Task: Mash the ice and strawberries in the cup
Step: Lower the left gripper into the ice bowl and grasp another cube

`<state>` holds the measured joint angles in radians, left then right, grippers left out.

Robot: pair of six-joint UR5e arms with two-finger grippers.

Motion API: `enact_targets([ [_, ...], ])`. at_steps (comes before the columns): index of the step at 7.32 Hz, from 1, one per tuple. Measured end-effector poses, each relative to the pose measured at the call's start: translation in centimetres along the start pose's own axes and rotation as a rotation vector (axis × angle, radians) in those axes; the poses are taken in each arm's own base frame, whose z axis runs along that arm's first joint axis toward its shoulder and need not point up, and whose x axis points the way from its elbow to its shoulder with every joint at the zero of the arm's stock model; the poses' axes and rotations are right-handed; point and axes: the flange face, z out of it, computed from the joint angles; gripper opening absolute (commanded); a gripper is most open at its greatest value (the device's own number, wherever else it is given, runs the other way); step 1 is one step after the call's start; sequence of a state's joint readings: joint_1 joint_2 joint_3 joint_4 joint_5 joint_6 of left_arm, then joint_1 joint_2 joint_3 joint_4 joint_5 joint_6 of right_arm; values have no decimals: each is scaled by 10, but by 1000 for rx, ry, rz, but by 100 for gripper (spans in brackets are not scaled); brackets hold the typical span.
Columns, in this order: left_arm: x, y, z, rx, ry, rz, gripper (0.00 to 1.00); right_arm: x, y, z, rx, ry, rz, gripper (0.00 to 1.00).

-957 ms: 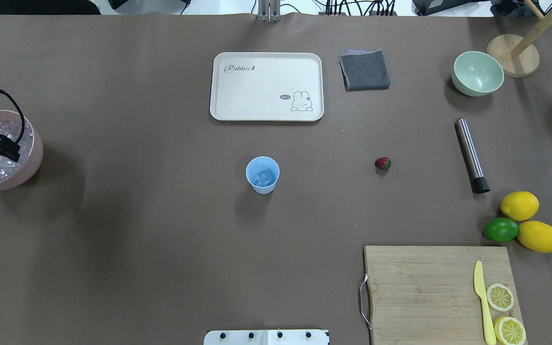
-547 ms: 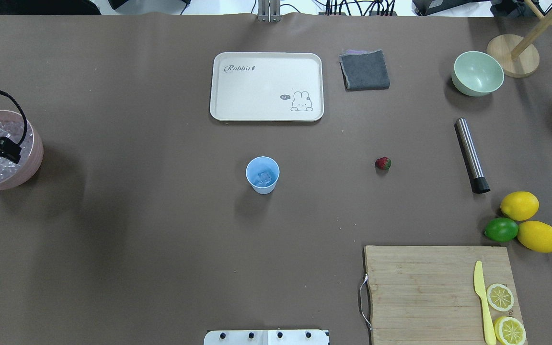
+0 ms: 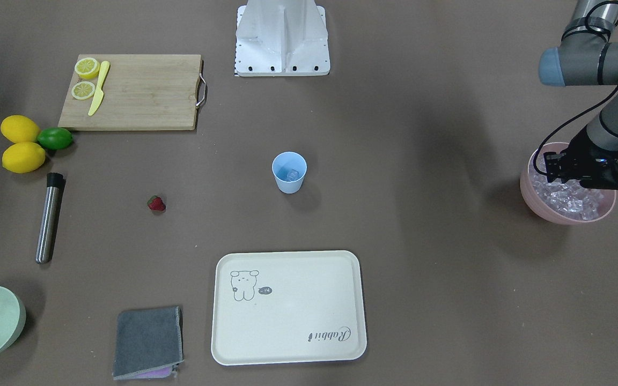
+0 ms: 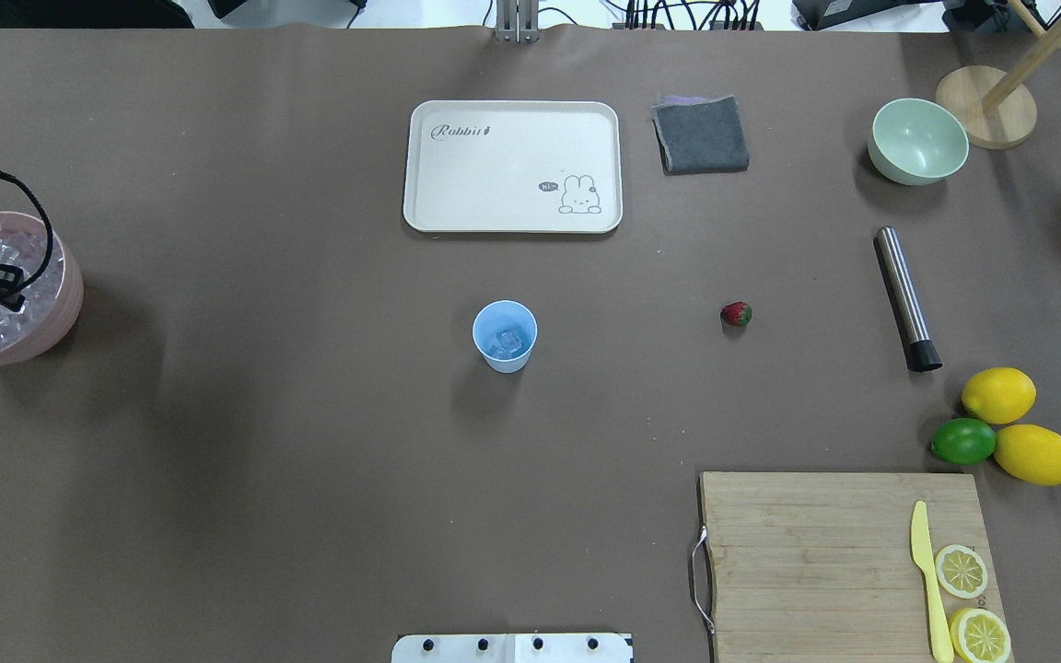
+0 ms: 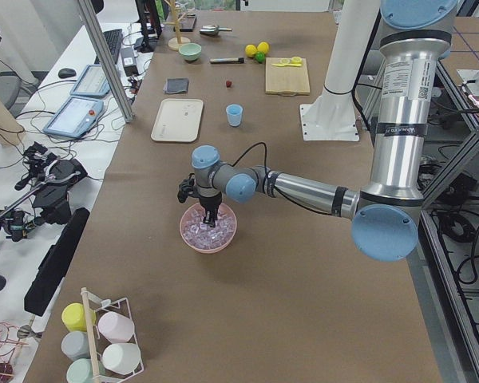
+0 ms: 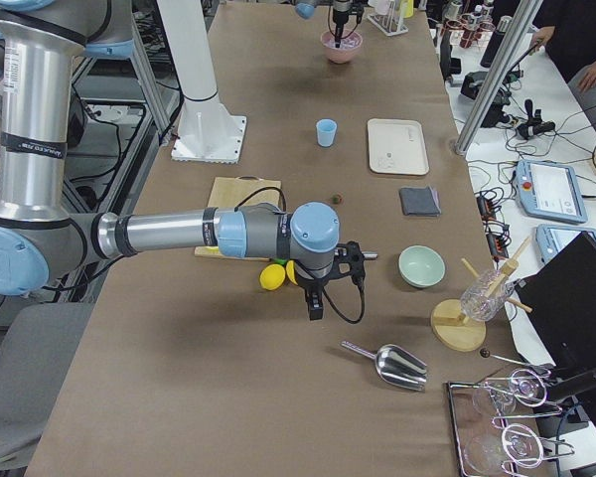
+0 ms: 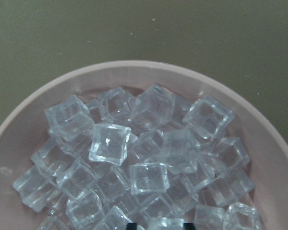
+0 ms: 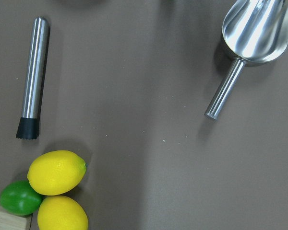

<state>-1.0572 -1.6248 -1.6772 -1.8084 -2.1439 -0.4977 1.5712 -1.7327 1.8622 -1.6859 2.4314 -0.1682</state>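
The left tool [image 3: 587,174] hung low over the pink bowl [image 4: 68,299] at the tabletop's [image 4: 309,479] left end. Its two dark fingertips [image 7: 131,225] only just showed at the bottom edge of its wrist view, a narrow gap apart with a cube lying between them. Whether they pressed on that cube I could not tell. The bowl was heaped with ice [image 7: 144,158], clear glassy cubes piled against the rim. The light blue cup [image 4: 505,336] stood upright near the middle of the tabletop, well apart from the bowl, with ice in its bottom (how many cubes was too small to make out). The strawberry [image 4: 736,314] lay on the bare tabletop to the cup's right, between the cup and a steel muddler [image 4: 905,296] with a black tip. The right tool [image 6: 315,306] hovered above the tabletop near two lemons [image 8: 57,171] and a lime [image 8: 19,203]. It appeared only in the side view, so whether it was wide or closed I could not tell. Its wrist camera looked down on the muddler, the citrus and a metal scoop [image 8: 257,28], all well apart from the cup.
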Motion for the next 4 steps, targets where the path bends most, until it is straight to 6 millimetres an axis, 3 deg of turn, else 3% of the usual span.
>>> enact_targets([
  [3, -1, -2, -14, 11, 14, 5, 0, 0, 1, 1, -2, 0, 0, 100],
  [4, -3, -5, -29, 12, 27, 6, 0, 0, 1, 1, -1, 0, 0, 100],
])
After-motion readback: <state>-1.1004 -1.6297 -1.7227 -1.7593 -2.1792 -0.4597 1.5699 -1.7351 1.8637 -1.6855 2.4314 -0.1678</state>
